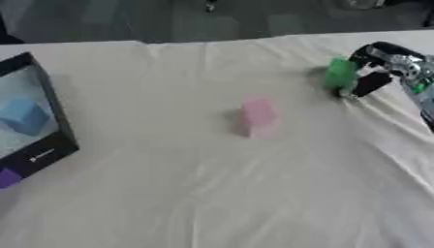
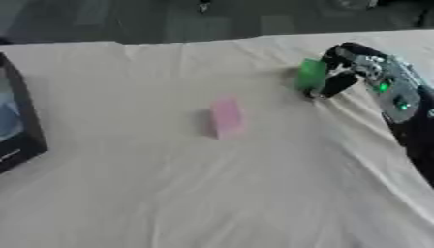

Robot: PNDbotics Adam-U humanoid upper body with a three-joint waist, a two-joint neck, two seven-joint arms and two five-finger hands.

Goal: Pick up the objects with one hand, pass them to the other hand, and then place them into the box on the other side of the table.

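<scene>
A green block [image 1: 340, 72] stands on the white cloth at the far right. My right hand [image 2: 356, 65] comes in from the right edge, its fingers curled over the block's top right and its thumb [image 1: 369, 84] against its lower right side. A pink block [image 1: 257, 116] stands alone in the middle of the table, well left of the hand. The black-walled box [image 1: 53, 121] sits at the left edge and holds a blue block [image 1: 23, 116]. My left hand does not show in either view.
A white cloth [image 1: 212, 193] covers the table, wrinkled toward the right. A small purple thing [image 1: 7, 178] lies at the box's near corner. The table's far edge runs along the top, with dark floor beyond it.
</scene>
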